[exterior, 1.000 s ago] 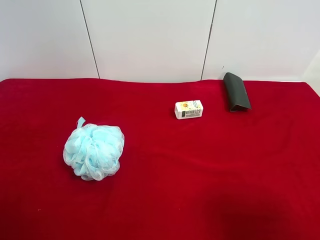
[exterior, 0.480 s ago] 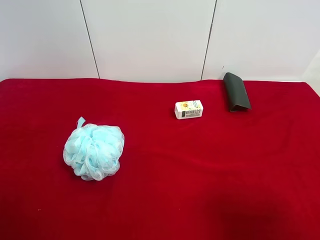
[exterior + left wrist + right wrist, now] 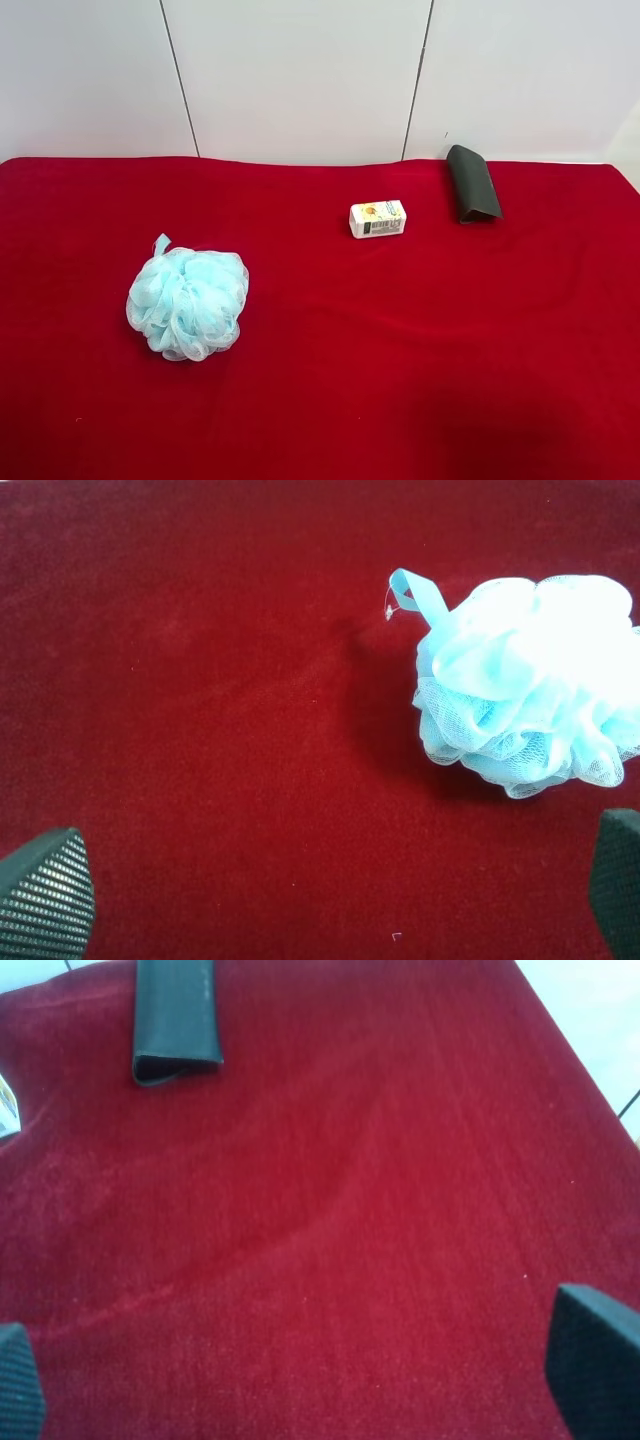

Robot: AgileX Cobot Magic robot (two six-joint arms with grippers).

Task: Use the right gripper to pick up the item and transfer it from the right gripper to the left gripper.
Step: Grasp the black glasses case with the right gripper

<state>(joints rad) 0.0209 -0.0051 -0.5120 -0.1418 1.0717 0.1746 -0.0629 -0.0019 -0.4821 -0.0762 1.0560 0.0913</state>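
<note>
My right gripper (image 3: 305,1370) gapes wide, empty — the matte dark case (image 3: 175,1020), perhaps folded, lies well ahead on plush cloth (image 3: 350,1210).

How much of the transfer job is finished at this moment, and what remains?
Nothing looks done yet: the case lies on the red cloth, ungrasped. In hand: the right gripper is open, with the case ahead of it, apart. Remaining: grasp, lift, and pass to the left gripper, open near the pouf.
</note>
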